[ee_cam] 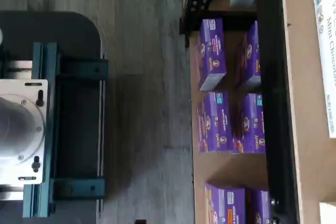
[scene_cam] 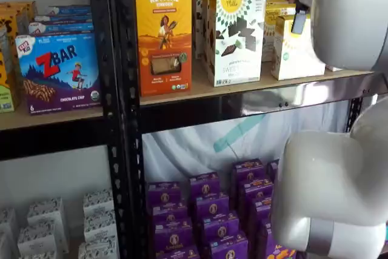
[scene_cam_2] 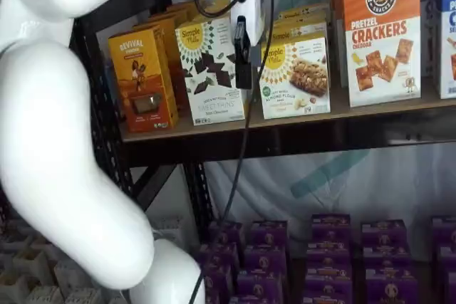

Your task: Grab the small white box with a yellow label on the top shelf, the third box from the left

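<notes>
cardboard this thin makes the small white box (scene_cam_2: 295, 78) likely light and easily crushed, so its two narrow sides look best to pinch. gripper (scene_cam_2: 243, 62) hangs before it side-on, jaws spread wide, nothing between them.

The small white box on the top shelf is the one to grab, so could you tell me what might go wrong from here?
The small white box stands close beside the taller white box, so a finger of the gripper could nudge that neighbour. More boxes stand right behind it, so pushing in could shove the row back. The cable hanging before the top shelf could snag.
</notes>
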`<action>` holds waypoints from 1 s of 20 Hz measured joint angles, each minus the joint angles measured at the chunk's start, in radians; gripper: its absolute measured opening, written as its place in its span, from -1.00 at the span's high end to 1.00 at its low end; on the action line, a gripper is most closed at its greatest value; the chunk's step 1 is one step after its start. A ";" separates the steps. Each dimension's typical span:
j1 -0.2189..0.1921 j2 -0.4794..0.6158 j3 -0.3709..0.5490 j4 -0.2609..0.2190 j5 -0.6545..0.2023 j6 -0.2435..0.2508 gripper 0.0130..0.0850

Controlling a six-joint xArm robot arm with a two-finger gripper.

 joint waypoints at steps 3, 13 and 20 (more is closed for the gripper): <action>0.035 -0.031 0.037 -0.048 -0.052 0.017 -1.00; 0.028 -0.001 0.009 0.041 -0.045 0.037 -1.00; -0.016 0.090 -0.092 0.157 -0.069 0.031 -1.00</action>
